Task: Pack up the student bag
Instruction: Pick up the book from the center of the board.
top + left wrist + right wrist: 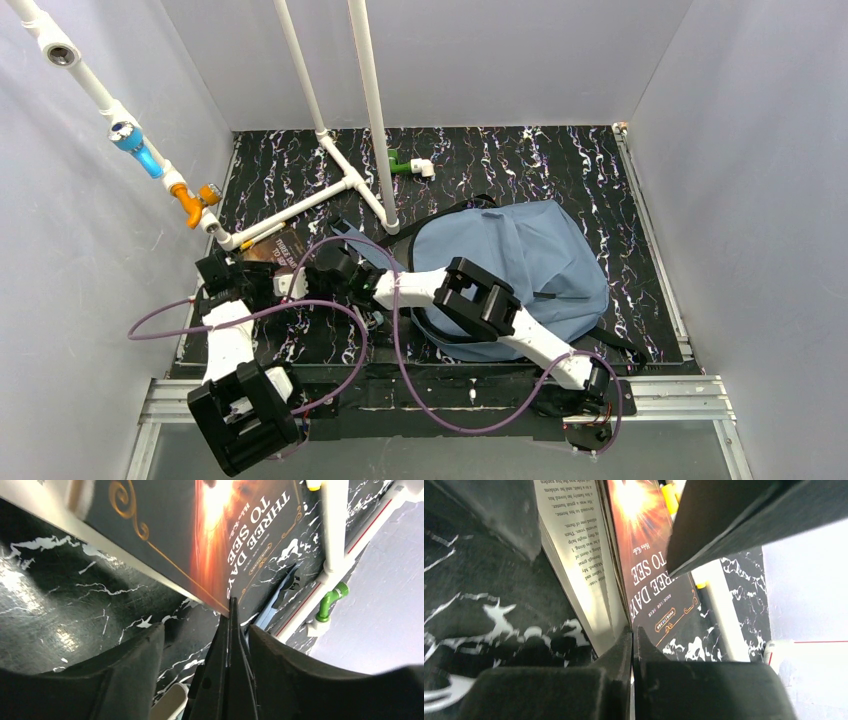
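bag (520, 262): slate-blue, lying flat on the table (560, 160), right of centre. The right arm crosses over its near left part, and a strap at its left end points toward the book.
book (200, 540): dark cover with an orange glow, titled "Three Days to See". It is on the table's left side, just beside the pipe frame (340, 185) and left of the bag. In the right wrist view the cover stands a little off the printed pages.
right gripper (633, 630): fingers pressed together with no gap. The book's cover edge runs straight into their seam, so the book looks pinched at its corner.
left gripper (205, 630): fingers spread with a clear gap, gripping nothing. The book's corner sits just past their tips, and the right gripper's closed fingers stand in the gap between them.
green fitting (327, 602): toward the far end of the table, joined to a white pipe piece, apart from book and bag.
arms: both reach to the book, wrists close together.
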You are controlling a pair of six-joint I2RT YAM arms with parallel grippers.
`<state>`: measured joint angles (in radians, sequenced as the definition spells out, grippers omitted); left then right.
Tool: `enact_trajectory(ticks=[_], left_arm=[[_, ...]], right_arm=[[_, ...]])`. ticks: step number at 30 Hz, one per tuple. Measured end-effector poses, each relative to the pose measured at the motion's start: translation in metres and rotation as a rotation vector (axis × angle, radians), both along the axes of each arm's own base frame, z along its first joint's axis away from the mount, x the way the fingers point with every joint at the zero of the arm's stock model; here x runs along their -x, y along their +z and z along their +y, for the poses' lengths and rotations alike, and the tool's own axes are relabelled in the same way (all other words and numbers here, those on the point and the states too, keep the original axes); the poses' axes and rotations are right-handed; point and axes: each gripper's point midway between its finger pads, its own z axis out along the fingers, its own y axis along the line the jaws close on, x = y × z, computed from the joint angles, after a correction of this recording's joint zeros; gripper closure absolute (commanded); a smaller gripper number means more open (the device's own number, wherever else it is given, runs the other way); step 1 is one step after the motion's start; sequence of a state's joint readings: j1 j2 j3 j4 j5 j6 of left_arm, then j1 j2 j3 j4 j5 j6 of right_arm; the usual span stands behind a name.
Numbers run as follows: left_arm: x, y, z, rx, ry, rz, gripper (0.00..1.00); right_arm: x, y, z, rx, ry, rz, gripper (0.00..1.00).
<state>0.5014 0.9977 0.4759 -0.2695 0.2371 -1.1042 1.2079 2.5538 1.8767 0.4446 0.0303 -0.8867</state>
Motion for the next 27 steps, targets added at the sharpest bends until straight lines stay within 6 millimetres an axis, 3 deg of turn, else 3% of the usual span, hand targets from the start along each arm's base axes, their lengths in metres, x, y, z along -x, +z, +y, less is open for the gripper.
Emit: enact_trajectory(ticks=[5, 9, 14, 19, 26, 27], left_arm=[[0.001, 0.001, -0.005, 0.024, -0.009, -0.003, 0.33], [0.002, -0.002, -0.008, 0.036, -0.015, 0.011, 0.38], [0.000, -0.003, -0.016, 0.039, -0.042, 0.016, 0.49], [0.000, -0.003, -0.022, 0.027, -0.069, 0.017, 0.71], [0.004, 0.005, -0.024, -0.019, -0.106, -0.013, 0.90], [0.005, 0.005, -0.025, -0.023, -0.112, -0.015, 0.92]], right_arm=[[0.006, 0.001, -0.018, 0.014, 0.014, 0.043, 0.99], [0.010, 0.002, -0.025, 0.018, 0.012, 0.068, 0.99], [0.016, 0.006, -0.032, 0.030, -0.003, 0.088, 0.99], [0.032, 0.009, -0.039, 0.048, -0.022, 0.111, 0.99], [0.047, 0.021, -0.046, 0.038, -0.070, 0.176, 0.99], [0.048, 0.023, -0.047, 0.034, -0.078, 0.190, 0.94]])
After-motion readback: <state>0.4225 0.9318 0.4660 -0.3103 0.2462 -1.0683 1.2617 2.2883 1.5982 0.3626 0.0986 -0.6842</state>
